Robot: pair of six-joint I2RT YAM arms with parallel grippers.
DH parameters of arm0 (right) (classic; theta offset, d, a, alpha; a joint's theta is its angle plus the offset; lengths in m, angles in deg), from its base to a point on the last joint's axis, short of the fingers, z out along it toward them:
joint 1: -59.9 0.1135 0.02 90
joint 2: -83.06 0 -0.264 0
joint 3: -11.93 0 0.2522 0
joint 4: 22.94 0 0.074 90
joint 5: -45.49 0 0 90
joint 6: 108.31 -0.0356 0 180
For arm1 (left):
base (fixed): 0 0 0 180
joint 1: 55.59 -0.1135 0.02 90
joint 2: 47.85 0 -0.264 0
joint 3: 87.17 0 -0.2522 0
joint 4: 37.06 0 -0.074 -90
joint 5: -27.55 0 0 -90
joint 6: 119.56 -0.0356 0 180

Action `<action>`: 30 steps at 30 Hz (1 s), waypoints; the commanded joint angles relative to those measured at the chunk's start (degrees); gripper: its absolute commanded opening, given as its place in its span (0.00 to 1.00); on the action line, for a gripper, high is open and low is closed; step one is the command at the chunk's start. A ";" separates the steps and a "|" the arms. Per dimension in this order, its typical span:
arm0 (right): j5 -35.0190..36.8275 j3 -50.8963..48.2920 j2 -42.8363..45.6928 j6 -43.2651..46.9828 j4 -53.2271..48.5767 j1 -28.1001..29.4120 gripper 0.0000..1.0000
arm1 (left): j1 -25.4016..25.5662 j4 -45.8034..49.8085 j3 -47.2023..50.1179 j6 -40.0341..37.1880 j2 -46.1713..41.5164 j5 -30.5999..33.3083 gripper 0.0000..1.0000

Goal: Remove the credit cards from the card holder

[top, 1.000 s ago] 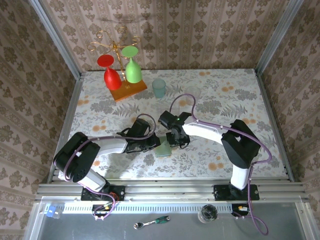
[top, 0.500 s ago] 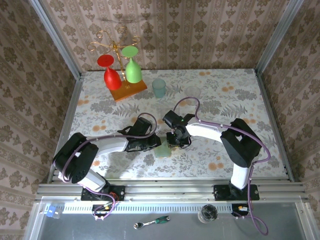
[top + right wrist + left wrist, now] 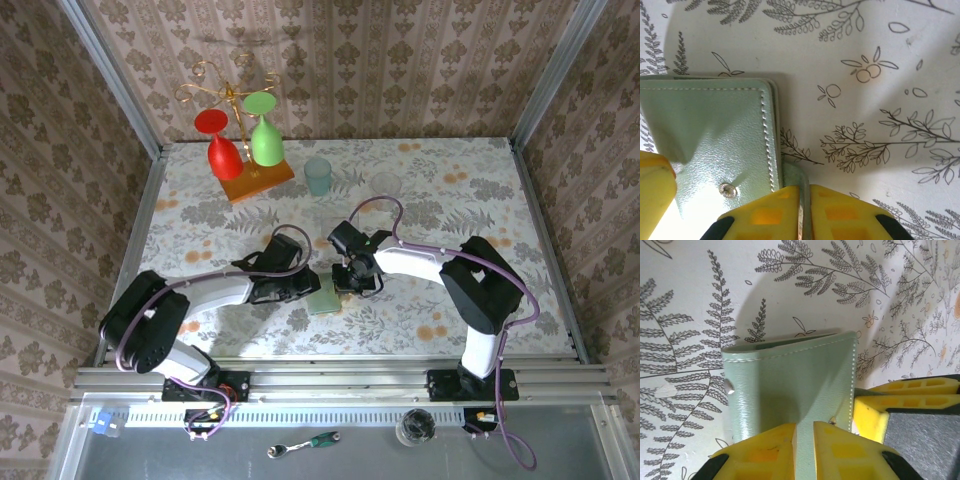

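- Card holder (image 3: 325,298): pale green grained leatherette with white stitching and a small metal snap stud (image 3: 728,190). It lies flat on the fern-printed table (image 3: 450,190), near the middle.
- Left gripper (image 3: 804,430) reaches in from the left, its yellow fingers slightly apart over the holder.
- Right gripper (image 3: 804,192), on the right, clamps a thin flap.
- Farther back stand a teal cup (image 3: 318,175) and a wire rack (image 3: 258,180) with a red glass (image 3: 224,155) and a green glass (image 3: 266,140).

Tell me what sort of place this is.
Probably a robot test booth dressed like a home: wallpaper panels in aluminium framing, a floral-covered table, two arms bolted to a rail.
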 commanded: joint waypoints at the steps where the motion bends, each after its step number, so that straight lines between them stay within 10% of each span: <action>1: -0.76 -1.36 1.49 -0.74 1.15 -0.46 0.09 | -0.72 1.97 0.60 -1.36 -2.66 1.32 0.19; 30: 4.50 6.49 7.53 -0.58 -5.69 -0.09 0.02 | -10.00 3.40 5.89 -4.61 -14.11 -1.67 0.25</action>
